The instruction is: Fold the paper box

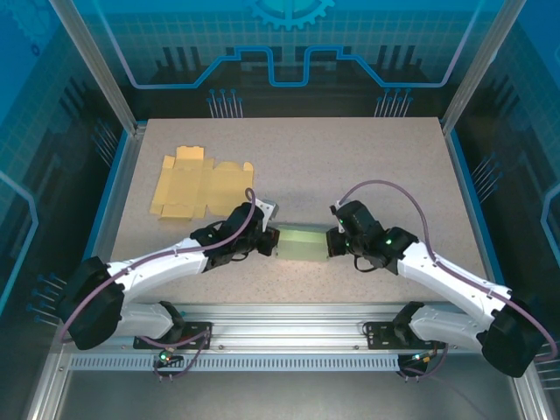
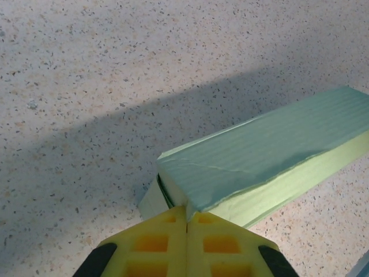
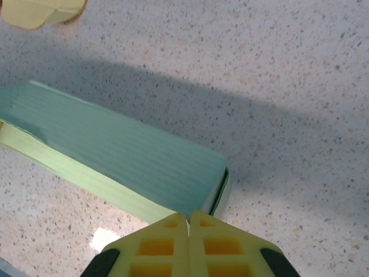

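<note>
The paper box (image 1: pixel 302 242) is a long pale green carton lying flat on the table between my two arms. My left gripper (image 1: pixel 269 242) is at its left end and my right gripper (image 1: pixel 332 242) at its right end. In the left wrist view the box (image 2: pixel 271 144) runs up to the right, and the left gripper (image 2: pixel 186 209) is shut with its yellow tips against the box's near end corner, where a dark slit shows beside the end flap. In the right wrist view the right gripper (image 3: pixel 188 214) is shut, its tips touching the box (image 3: pixel 115 156) at its end flap.
A flat, unfolded yellow cardboard blank (image 1: pixel 197 185) lies at the back left of the speckled table (image 1: pixel 367 166); its edge shows in the right wrist view (image 3: pixel 40 10). Blue walls and metal rails border the table.
</note>
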`<control>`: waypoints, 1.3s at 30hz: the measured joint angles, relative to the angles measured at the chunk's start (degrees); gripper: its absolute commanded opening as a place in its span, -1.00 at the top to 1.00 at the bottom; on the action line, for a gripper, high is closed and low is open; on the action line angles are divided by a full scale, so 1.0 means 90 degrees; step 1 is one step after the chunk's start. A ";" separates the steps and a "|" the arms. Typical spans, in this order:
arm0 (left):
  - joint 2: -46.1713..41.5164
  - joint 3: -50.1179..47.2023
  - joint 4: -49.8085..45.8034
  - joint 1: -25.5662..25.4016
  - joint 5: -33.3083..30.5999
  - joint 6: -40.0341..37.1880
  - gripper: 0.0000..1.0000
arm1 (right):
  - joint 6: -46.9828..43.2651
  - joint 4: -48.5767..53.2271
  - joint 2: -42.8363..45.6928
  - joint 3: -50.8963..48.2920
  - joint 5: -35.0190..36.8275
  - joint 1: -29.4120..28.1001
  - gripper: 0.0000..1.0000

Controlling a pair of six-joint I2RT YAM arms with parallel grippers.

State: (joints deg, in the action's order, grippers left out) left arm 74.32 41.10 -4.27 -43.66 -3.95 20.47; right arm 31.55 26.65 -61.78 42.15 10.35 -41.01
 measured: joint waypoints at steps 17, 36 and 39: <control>-0.0515 -0.0704 0.0838 -0.0284 0.0075 0.0214 -0.20 | 0.0121 -0.0687 0.0352 -0.0765 0.0374 -0.0291 1.00; -0.1326 -0.0838 0.0806 -0.0333 -0.1258 0.0884 -0.49 | 0.0165 -0.0736 0.0425 -0.0770 0.0544 -0.0435 1.00; -0.0925 -0.0838 0.0954 -0.0313 -0.1365 0.0988 -0.49 | 0.0168 -0.0736 0.0442 -0.0770 0.0554 -0.0447 1.00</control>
State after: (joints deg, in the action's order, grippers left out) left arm 66.00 33.56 4.32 -46.48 -16.23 29.36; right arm 33.06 20.03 -57.80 35.22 15.33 -45.04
